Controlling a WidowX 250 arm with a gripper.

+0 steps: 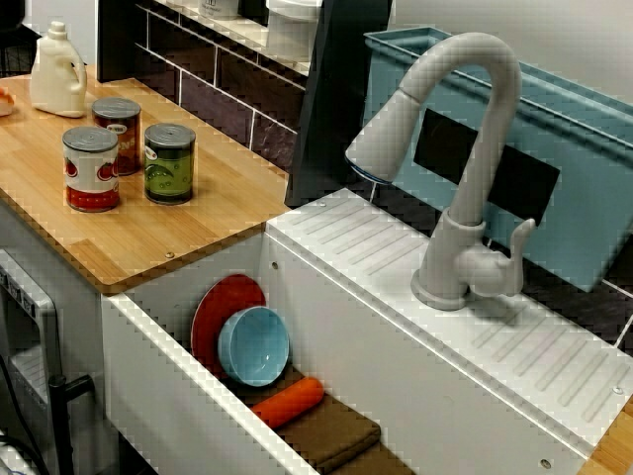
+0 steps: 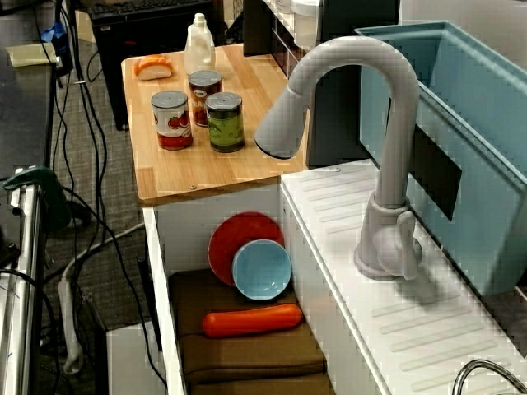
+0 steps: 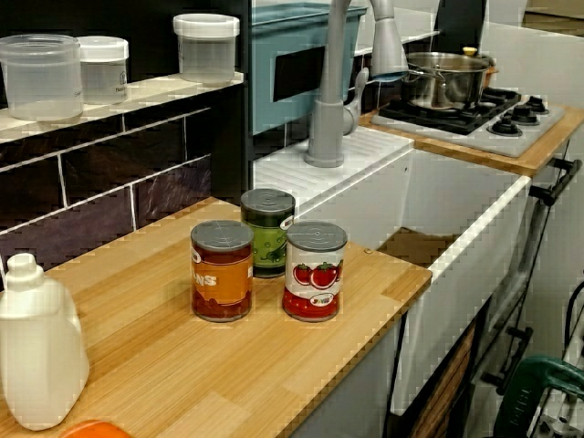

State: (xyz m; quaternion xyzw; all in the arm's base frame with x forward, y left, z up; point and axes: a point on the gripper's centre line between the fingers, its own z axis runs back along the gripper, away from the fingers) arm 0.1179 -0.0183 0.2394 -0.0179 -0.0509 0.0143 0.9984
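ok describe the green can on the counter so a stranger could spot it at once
Find the wooden counter beside the white sink; three cans stand on it in a tight cluster. The one you want is the green-labelled can, closest to the tall grey faucet. Its neighbours, the tomato can and the orange-red can, both carry red or orange labels.

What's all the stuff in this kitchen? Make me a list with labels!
sink: white basin, beside the counter
in the sink: red plate standing on edge, blue bowl leaning on it, orange carrot lying on a brown cloth
faucet: grey faucet, spout arching towards the sink
wooden counter: tomato can, green can, orange can, white bottle
stove: metal pot
robot jaws: not in any view
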